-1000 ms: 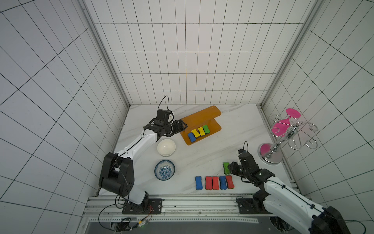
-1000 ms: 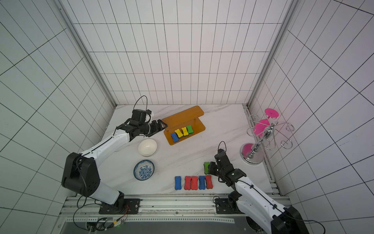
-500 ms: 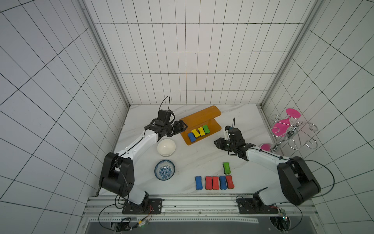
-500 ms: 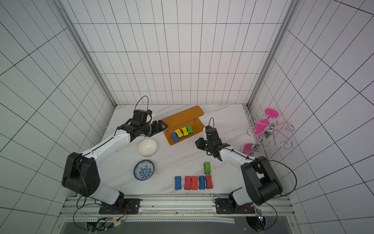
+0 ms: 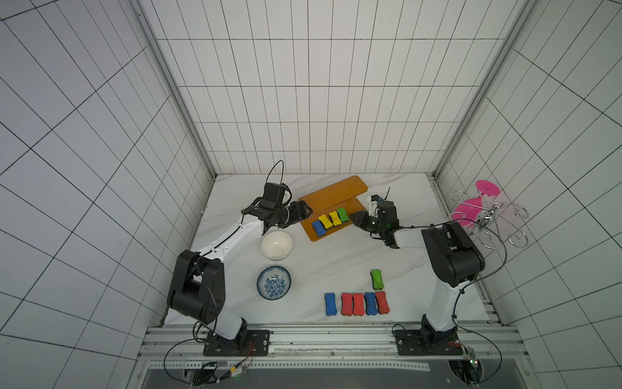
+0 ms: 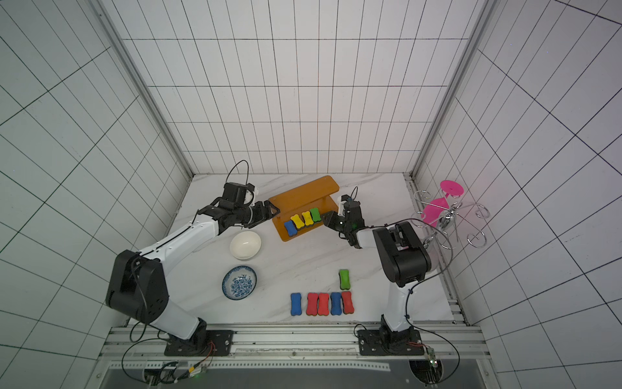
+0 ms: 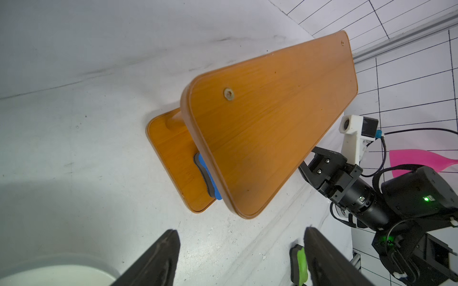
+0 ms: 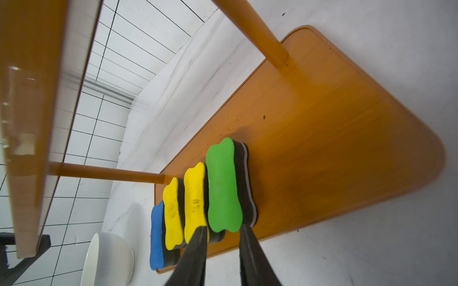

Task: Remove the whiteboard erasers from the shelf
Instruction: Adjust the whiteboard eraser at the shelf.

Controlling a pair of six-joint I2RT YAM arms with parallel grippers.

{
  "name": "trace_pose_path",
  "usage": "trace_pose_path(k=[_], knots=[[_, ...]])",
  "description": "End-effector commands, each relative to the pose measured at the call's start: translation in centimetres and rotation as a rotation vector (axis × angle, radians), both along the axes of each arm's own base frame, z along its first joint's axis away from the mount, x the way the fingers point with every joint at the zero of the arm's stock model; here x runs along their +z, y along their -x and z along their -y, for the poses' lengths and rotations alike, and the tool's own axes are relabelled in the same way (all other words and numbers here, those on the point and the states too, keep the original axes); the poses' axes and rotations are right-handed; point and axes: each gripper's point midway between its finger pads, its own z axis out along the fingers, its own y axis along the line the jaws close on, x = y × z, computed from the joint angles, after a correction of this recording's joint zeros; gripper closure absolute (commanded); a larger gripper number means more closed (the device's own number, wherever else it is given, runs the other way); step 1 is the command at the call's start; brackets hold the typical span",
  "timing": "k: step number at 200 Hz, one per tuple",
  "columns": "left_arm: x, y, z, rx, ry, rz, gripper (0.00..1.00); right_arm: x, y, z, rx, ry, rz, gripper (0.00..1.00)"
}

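Right gripper point(image 8: 223, 229) has swung from the table's front edge to the right end of the shelf point(image 8: 334, 123) over the last second. Its jaws are parted a little, with the tips by the near end of the green eraser point(image 8: 224, 185) on the lower tier. It isn't clamped, and I can't tell whether the pads touch it.

Packed side by side against that green one are the yellow erasers point(image 8: 195, 198), two of them, then the blue eraser point(image 8: 156, 235) at the row's end. All four lie foam up and felt down along the lower tier's front edge. The yellow tops carry faint dark marks, too smudged to read.

Left gripper point(image 5: 304, 212) stays at the shelf's opposite end, just off the corner, jaws spread wide with nothing between them.

The white bowl point(image 5: 276, 245) sits on the table point(image 5: 319, 262) just in front of that arm's wrist. The patterned bowl point(image 5: 273, 282) is nearer the front.

Already off the shelf at front right is the loose green eraser point(image 5: 377, 279), lying alone. Just in front of it is the floor row point(image 5: 357, 303), which reads blue, red, red, blue, red. The last four touch and the first blue one sits slightly apart.

The wire rack point(image 5: 484, 215), with pink pieces on it, stands at the right edge.
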Motion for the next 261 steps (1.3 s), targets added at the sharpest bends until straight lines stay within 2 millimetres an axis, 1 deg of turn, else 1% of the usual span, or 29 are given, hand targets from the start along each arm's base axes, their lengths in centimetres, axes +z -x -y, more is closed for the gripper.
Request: trace_pose_path(k=[1, 21, 75, 92, 119, 138, 178, 223, 242, 249, 261], knots=[[-0.2, -0.3, 0.2, -0.019, 0.008, 0.002, 0.18, 1.3, -1.8, -0.3, 0.007, -0.045, 0.06, 0.71], [-0.4, -0.4, 0.4, -0.025, 0.016, -0.005, 0.18, 0.7, -2.3, -0.7, 0.013, -0.043, 0.059, 0.69], [-0.7, -0.3, 0.3, -0.027, 0.025, -0.017, 0.18, -0.4, -3.2, -1.5, 0.031, -0.06, 0.049, 0.69], [-1.0, -0.1, 0.4, -0.027, 0.028, -0.025, 0.18, -1.1, -3.3, -1.6, 0.03, -0.051, 0.044, 0.69], [-1.2, 0.1, 0.2, -0.028, 0.025, -0.029, 0.19, -2.7, -3.0, -2.0, 0.032, -0.017, 0.033, 0.69], [-1.3, 0.0, 0.1, -0.022, 0.021, -0.031, 0.19, -4.0, -2.6, -1.5, 0.0, 0.038, 0.031, 0.7], [-1.8, 0.0, -0.1, -0.019, 0.01, -0.04, 0.19, -5.6, -2.1, -1.4, -0.011, 0.102, 0.019, 0.71], [-2.2, -0.1, -0.2, -0.017, 0.007, -0.05, 0.19, -6.4, -1.7, -1.7, -0.006, 0.128, 0.015, 0.7], [-2.1, -0.1, -0.2, -0.016, 0.008, -0.049, 0.19, -6.1, -1.6, -1.5, -0.012, 0.125, 0.026, 0.7], [-2.2, -0.1, -0.2, -0.017, 0.008, -0.051, 0.19, -6.0, -1.6, -1.4, -0.014, 0.121, 0.026, 0.72], [-2.1, -0.1, -0.2, -0.016, 0.01, -0.051, 0.19, -5.8, -1.5, -0.9, -0.027, 0.128, 0.027, 0.79]])
